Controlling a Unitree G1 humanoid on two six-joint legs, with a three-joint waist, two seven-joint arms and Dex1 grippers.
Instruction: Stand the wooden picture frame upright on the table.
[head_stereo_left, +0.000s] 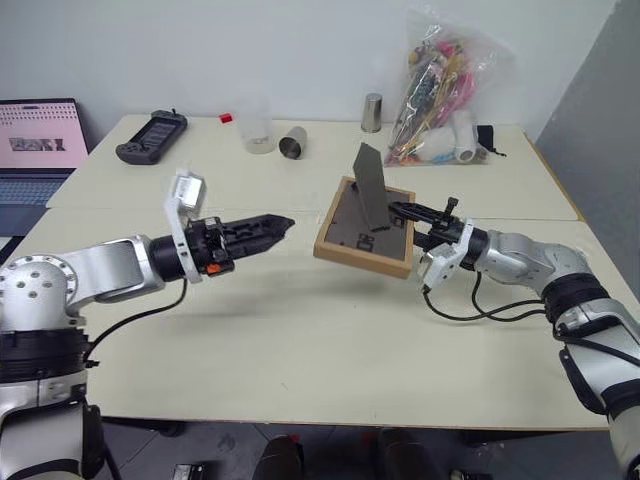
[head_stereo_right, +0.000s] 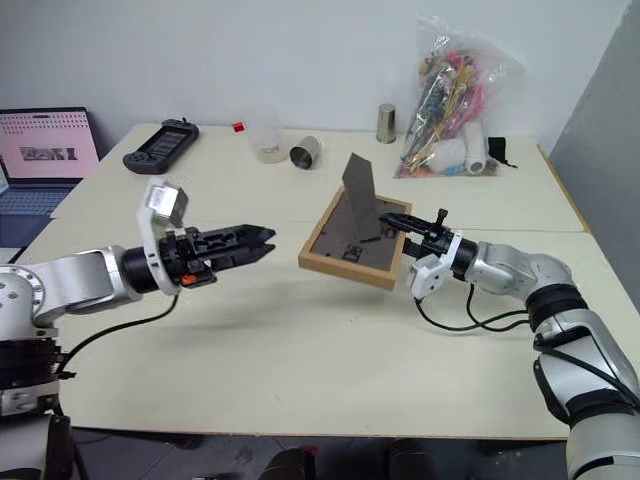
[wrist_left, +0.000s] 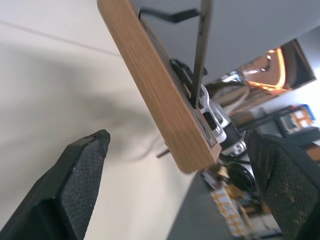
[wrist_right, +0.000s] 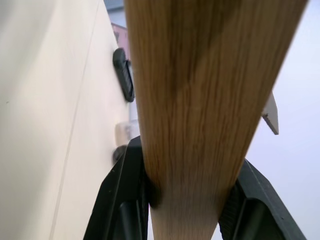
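The wooden picture frame (head_stereo_left: 352, 232) is tilted over the middle of the table (head_stereo_left: 300, 340), dark back facing up and its fold-out stand (head_stereo_left: 371, 184) sticking up. My right gripper (head_stereo_left: 405, 212) is shut on the frame's right edge; in the right wrist view both fingers (wrist_right: 125, 195) press the wood rail (wrist_right: 200, 100). I cannot tell whether the low edge touches the table. My left gripper (head_stereo_left: 283, 225) is open and level, a short way left of the frame and apart from it. Its fingers (wrist_left: 80, 185) stand wide apart.
Along the far edge are a black controller (head_stereo_left: 150, 137), a translucent cup (head_stereo_left: 258, 130), a metal cup on its side (head_stereo_left: 293, 142), a metal cylinder (head_stereo_left: 372, 112) and a plastic bag of items (head_stereo_left: 440, 90). A laptop (head_stereo_left: 40, 135) sits at far left.
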